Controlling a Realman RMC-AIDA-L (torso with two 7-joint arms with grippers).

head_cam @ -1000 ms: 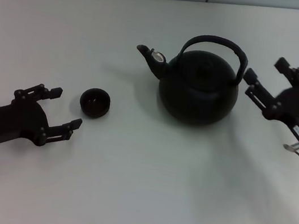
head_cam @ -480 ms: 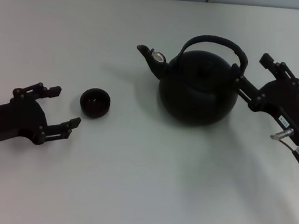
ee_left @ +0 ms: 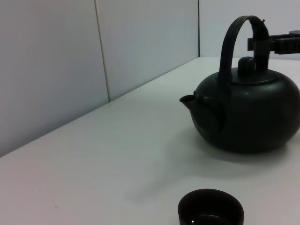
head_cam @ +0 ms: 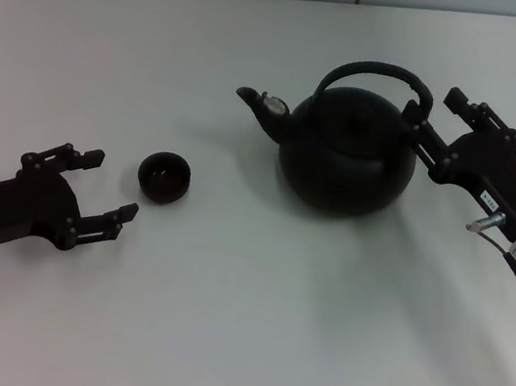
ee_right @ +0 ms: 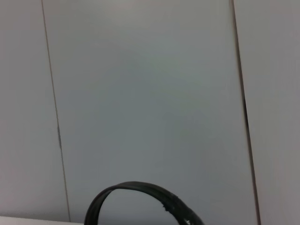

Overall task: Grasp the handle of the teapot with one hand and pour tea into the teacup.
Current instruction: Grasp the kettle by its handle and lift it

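The left gripper (head_cam: 98,188) rests low on the white table (head_cam: 235,328), jaws spread, empty. Just beside it sits the small black teacup (head_cam: 163,177). Farther right stands the black teapot (head_cam: 345,148), spout pointing left. The right gripper (head_cam: 439,119) reaches the handle (head_cam: 375,74) at its right end, jaws spread on either side of the hoop.

The head camera looks steeply down over the whole surface (head_cam: 235,328), while the low, level left wrist camera and the upward-tilted right wrist camera share its teapot (head_cam: 345,163) (ee_left: 248,117) and handle (head_cam: 377,72) (ee_right: 140,192).
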